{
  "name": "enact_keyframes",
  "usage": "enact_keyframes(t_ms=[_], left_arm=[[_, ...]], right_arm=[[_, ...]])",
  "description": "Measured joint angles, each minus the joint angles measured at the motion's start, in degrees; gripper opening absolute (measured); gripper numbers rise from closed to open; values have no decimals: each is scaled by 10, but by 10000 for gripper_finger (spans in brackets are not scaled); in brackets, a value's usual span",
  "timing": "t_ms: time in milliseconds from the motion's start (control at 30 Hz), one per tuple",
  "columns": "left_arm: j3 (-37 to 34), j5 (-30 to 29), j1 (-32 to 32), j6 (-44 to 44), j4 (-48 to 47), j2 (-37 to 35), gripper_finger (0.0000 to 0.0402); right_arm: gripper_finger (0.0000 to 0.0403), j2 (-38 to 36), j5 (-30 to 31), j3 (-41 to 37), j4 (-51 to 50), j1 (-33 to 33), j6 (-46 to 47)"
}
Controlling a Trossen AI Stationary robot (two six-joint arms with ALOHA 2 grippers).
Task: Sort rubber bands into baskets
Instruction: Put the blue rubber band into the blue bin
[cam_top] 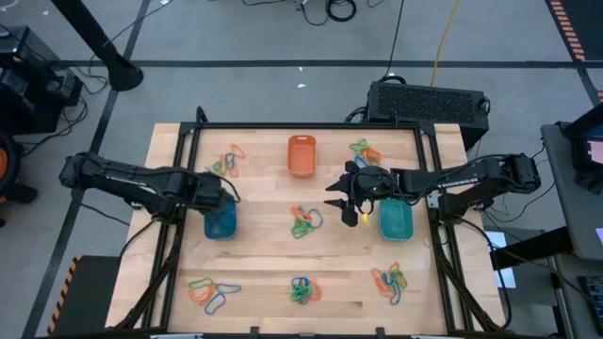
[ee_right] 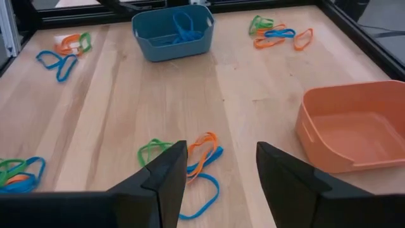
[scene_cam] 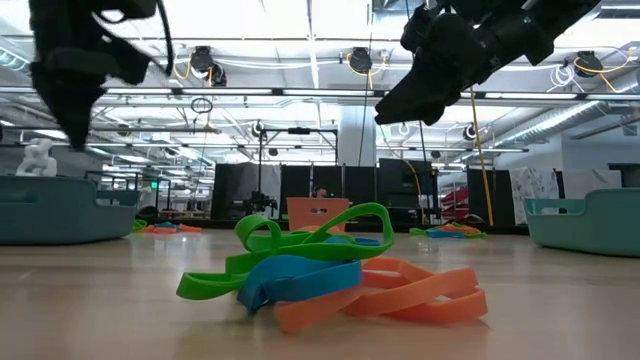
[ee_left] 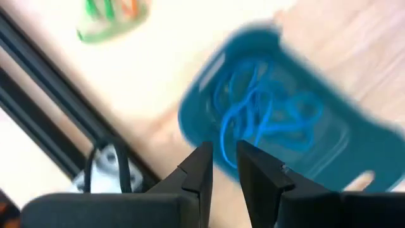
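Hovering narrowly parted over the blue basket [cam_top: 220, 224], the left gripper [ee_left: 223, 166] seemed finished dropping; the half-open right gripper [ee_right: 220, 166] needed lowering onto the middle bands [ee_right: 190, 159].

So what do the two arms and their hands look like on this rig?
Both arms are dark and jointed, with black cables running along them. The left hand has two flat, dark, blunt-tipped fingers. The right hand has two similar but broader dark fingers. White lettering shows on the right arm; it is too small to read.

Overhead, tabletop-level, two wrist views.
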Motion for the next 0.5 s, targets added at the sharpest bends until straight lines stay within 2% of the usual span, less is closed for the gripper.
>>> enact_keyframes(t_ms=[100,233,300,500], left_arm=[[15,-46,-3,22,27,0,77],[9,-114,-21,74,131,0,77],[-8,-132,-31,109,205,0,77],[-90,-133,-39,234,478,0,77]], right_arm=[[181,0,13,0,0,0,0],[180,-2,67,0,-5,-18,19],[180,-4,68,0,-22,-39,32],[180,0,68,0,-94,-138,60]])
